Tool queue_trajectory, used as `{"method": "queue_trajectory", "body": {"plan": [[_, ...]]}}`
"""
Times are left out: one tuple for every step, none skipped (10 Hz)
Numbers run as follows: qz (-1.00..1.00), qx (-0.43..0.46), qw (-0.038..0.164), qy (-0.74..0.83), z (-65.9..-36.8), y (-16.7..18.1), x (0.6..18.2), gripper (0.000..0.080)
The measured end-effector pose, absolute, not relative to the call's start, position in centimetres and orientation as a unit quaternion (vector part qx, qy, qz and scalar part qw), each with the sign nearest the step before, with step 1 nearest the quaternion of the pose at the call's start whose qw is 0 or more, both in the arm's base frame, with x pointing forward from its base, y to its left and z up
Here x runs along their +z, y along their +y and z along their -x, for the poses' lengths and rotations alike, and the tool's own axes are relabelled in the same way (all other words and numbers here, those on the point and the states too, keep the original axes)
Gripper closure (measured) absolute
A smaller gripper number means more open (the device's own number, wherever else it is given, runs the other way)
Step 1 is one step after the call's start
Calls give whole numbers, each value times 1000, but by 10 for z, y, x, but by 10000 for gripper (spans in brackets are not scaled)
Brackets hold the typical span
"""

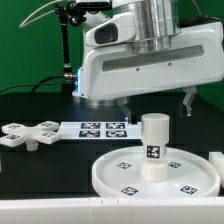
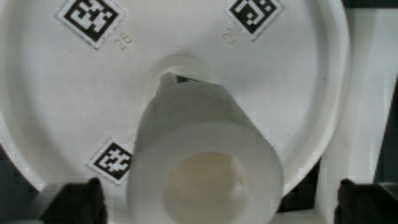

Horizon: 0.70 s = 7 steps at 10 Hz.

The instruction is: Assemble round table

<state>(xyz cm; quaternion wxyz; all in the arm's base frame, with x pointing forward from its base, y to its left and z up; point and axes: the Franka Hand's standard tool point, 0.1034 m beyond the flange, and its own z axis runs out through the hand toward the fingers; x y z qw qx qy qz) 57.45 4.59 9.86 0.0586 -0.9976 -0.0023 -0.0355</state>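
Note:
The large rimmed round disc [image 1: 120, 172] lies flat at the front, with tags on its face. The short thick cylinder leg [image 1: 154, 145] stands upright on its middle. My gripper [image 1: 157, 103] hangs just above the leg's top, open, with one finger on each side and nothing between them. In the wrist view I look down on the leg [image 2: 210, 165] and the disc [image 2: 160, 50] around it, and the dark fingertips [image 2: 75, 200] stand wide of the leg. The cross-shaped base piece [image 1: 25, 133] lies on the black table at the exterior view's left.
The marker board [image 1: 100, 128] lies flat behind the disc, between the base piece and the leg. A dark stand [image 1: 68, 50] rises at the back left. A white object edge [image 1: 217, 160] shows at the exterior view's right.

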Motion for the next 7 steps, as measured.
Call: {"method": "queue_trajectory", "body": {"plan": [[998,-35,54,-9,-574,44,98,151],[998,-34,53,-9,-573,42,97,151],[998,-31,53,-8,-569,41,94,151],[998,-36,51,-7,-568,45,92,151],[998,-35,51,-10,-566,45,89,151],[998,-35,49,-15,-566,44,86,151],[998,-35,49,-15,-565,44,83,151]]}}
